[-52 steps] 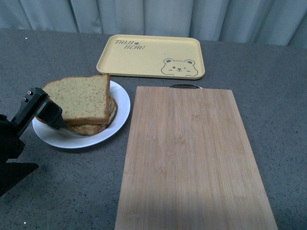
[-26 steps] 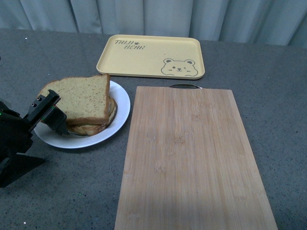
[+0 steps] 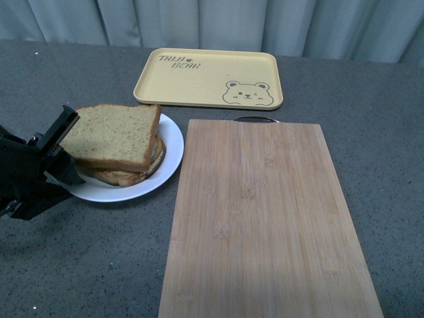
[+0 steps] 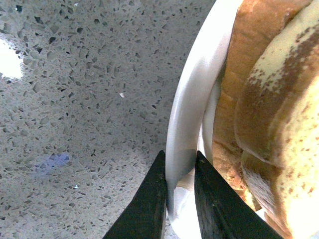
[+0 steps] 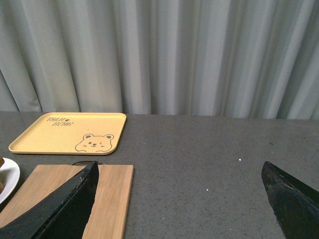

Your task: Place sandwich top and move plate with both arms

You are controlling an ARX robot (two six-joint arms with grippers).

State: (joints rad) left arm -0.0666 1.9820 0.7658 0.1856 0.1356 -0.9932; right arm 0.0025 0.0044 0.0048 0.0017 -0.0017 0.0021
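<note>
The white plate (image 3: 169,142) sits on the grey counter at the left and holds a stacked sandwich. The sandwich top (image 3: 116,134), a tan speckled slice with a brown crust, lies on the stack. My left gripper (image 3: 61,158) is at the plate's left rim. In the left wrist view its fingers (image 4: 179,155) are shut on the plate rim (image 4: 197,89), with the bread stack (image 4: 259,99) just beyond. My right gripper (image 5: 179,164) is open and empty above the counter, and it does not show in the front view. An edge of the plate (image 5: 7,177) shows in the right wrist view.
A bamboo cutting board (image 3: 262,218) lies right of the plate, its left edge close to the plate's rim. A yellow bear tray (image 3: 209,78) sits behind them. Grey curtains hang at the back. The board (image 5: 60,199) and tray (image 5: 70,132) also show in the right wrist view.
My left gripper has closed on the plate's left rim. The plate and sandwich have shifted slightly right.
</note>
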